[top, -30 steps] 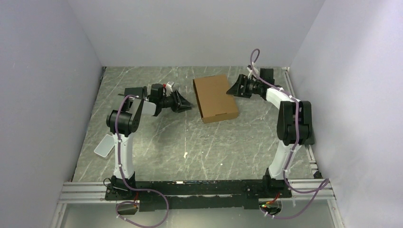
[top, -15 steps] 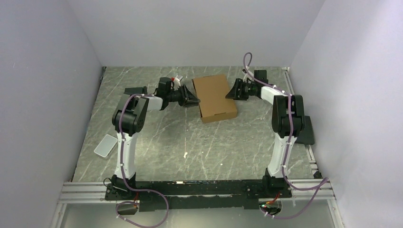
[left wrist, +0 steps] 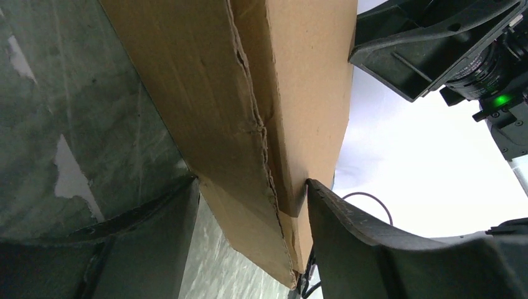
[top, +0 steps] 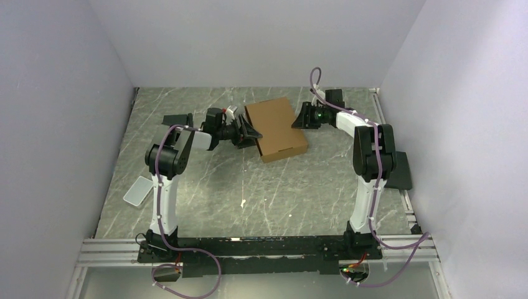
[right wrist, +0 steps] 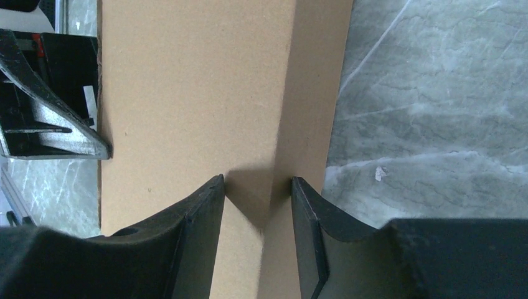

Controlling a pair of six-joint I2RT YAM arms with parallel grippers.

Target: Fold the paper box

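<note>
— Where is the paper box (top: 276, 129) found?
— At the far middle of the table (top: 249, 187), between the two arms.
— How is the left gripper (left wrist: 252, 182) set?
— It is open astride the box's left edge, with one finger on each side of the cardboard.
— And the right gripper (right wrist: 255, 180)?
— It is placed astride the right edge. Whether a grip is made cannot be told.
</note>
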